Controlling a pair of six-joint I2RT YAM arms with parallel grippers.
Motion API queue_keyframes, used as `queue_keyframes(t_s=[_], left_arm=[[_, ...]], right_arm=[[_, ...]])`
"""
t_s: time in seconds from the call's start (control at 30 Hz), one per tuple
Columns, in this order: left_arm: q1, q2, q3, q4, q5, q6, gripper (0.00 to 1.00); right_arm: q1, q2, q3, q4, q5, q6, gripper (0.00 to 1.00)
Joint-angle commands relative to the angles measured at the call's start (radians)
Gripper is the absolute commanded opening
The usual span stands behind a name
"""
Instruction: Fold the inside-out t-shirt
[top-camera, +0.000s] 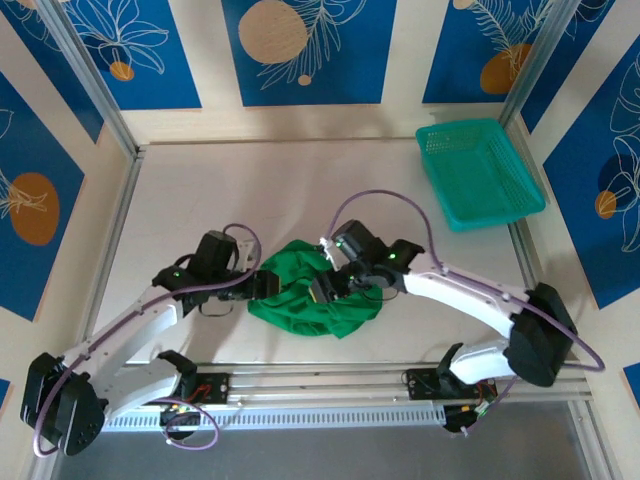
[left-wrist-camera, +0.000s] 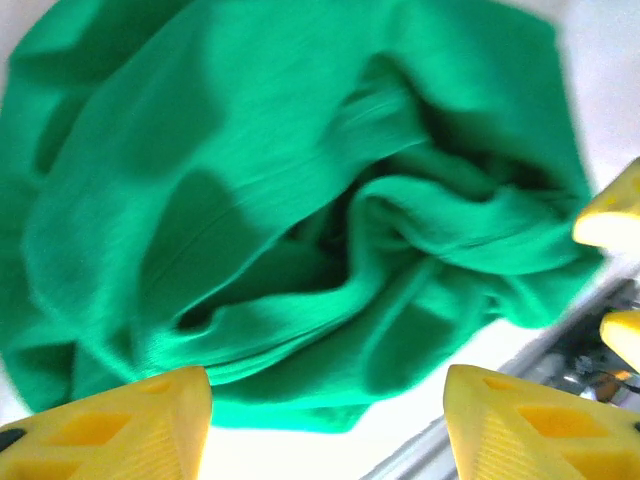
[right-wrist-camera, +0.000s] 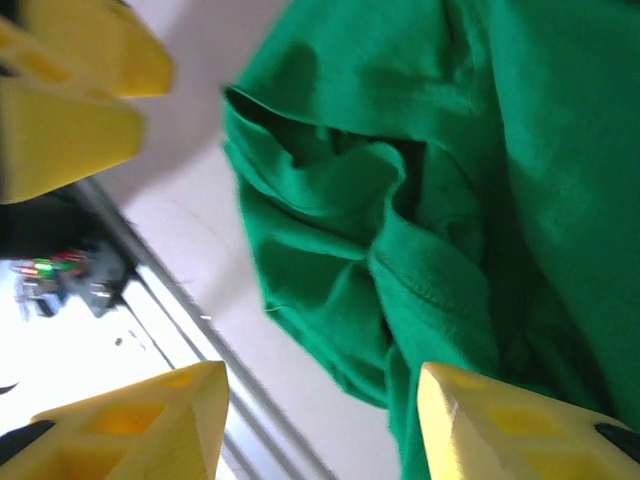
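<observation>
the t-shirt (top-camera: 312, 292) sits bunched near my edge of the table (top-camera: 250, 190), between both arms, where i judge either can reach a hem. its bulk runs roughly left-right; i can't tell where the neck points. left gripper (left-wrist-camera: 325, 415) and right gripper (right-wrist-camera: 322, 415) stand apart, clamping nothing.

I work on a pale, matte tabletop (top-camera: 250, 190) under even light, with only soft shadows. Cream walls close it in on the far, left and right sides, each carrying deep blue panels (top-camera: 300, 50) drawn with white leaf outlines and tan or orange discs. Aluminium posts (top-camera: 92, 85) slant up from the two far corners. Along the near edge run metal rails (top-camera: 320, 382) and a white slotted strip (top-camera: 300, 415), with a grey floor (top-camera: 400, 455) nearer still.
</observation>
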Motion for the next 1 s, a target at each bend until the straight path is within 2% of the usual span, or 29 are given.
queue_keyframes(t_s=[0.0, 0.03, 0.07, 0.1, 0.13, 0.17, 0.2, 0.3, 0.4, 0.47, 0.53, 0.57, 0.6, 0.63, 0.7, 0.73, 0.77, 0.8, 0.83, 0.9, 0.97], left_arm=[[-0.005, 0.052, -0.012, 0.002, -0.124, 0.013, 0.63], [-0.005, 0.078, -0.012, 0.021, -0.12, 0.02, 0.58], [-0.005, 0.103, -0.016, 0.049, -0.101, 0.032, 0.45], [-0.005, 0.129, -0.016, 0.08, -0.075, 0.053, 0.27], [-0.004, 0.153, -0.002, 0.079, -0.069, 0.078, 0.13], [-0.005, 0.169, 0.02, 0.062, -0.08, 0.106, 0.04], [-0.005, 0.18, 0.052, 0.026, -0.104, 0.134, 0.0], [-0.002, 0.157, 0.151, -0.064, -0.122, 0.194, 0.0], [0.0, 0.062, 0.271, -0.133, -0.103, 0.231, 0.0], [0.0, -0.015, 0.323, -0.172, -0.148, 0.237, 0.0], [0.0, -0.085, 0.311, -0.177, -0.185, 0.229, 0.0], [0.0, -0.102, 0.292, -0.167, -0.169, 0.224, 0.0], [0.0, -0.11, 0.268, -0.148, -0.125, 0.214, 0.0], [0.0, -0.11, 0.241, -0.129, -0.068, 0.199, 0.0], [0.0, -0.11, 0.19, -0.106, -0.003, 0.165, 0.0], [0.0, -0.112, 0.163, -0.106, -0.011, 0.143, 0.0], [0.0, -0.117, 0.137, -0.102, -0.036, 0.13, 0.1], [0.0, -0.116, 0.107, -0.093, -0.064, 0.116, 0.29], [0.0, -0.104, 0.082, -0.074, -0.071, 0.107, 0.41], [-0.002, -0.05, 0.049, -0.023, -0.028, 0.089, 0.5], [-0.018, 0.006, 0.023, 0.023, -0.028, 0.057, 0.52]], right_arm=[[0.002, 0.046, 0.0, 0.019, 0.162, -0.009, 0.49], [0.004, 0.055, 0.015, 0.01, 0.184, -0.012, 0.4], [0.004, 0.055, 0.029, 0.003, 0.199, -0.017, 0.26], [0.002, 0.047, 0.045, -0.002, 0.2, -0.025, 0.12], [-0.003, 0.029, 0.063, -0.01, 0.189, -0.037, 0.03], [-0.008, 0.004, 0.073, -0.012, 0.183, -0.042, 0.0], [-0.018, -0.032, 0.081, -0.012, 0.17, -0.047, 0.0], [-0.081, -0.149, 0.106, -0.02, 0.08, -0.055, 0.0], [-0.149, -0.285, 0.113, -0.041, 0.033, -0.061, 0.0], [-0.183, -0.362, 0.08, -0.043, 0.019, -0.062, 0.0], [-0.214, -0.386, 0.025, -0.043, -0.093, -0.097, 0.03], [-0.215, -0.374, 0.002, -0.046, -0.136, -0.099, 0.25], [-0.203, -0.346, -0.021, -0.045, -0.159, -0.077, 0.54], [-0.176, -0.311, -0.043, -0.028, -0.155, -0.038, 0.66], [-0.1, -0.235, -0.066, 0.025, -0.121, 0.013, 0.71], [-0.058, -0.191, -0.057, 0.037, -0.063, 0.038, 0.71], [-0.027, -0.154, -0.045, 0.041, -0.004, 0.05, 0.71], [-0.003, -0.108, -0.022, 0.04, 0.056, 0.056, 0.71], [0.009, -0.065, -0.003, 0.038, 0.112, 0.064, 0.71], [0.014, 0.008, 0.02, 0.046, 0.183, 0.066, 0.67], [0.015, 0.062, 0.04, 0.053, 0.215, 0.055, 0.62]])
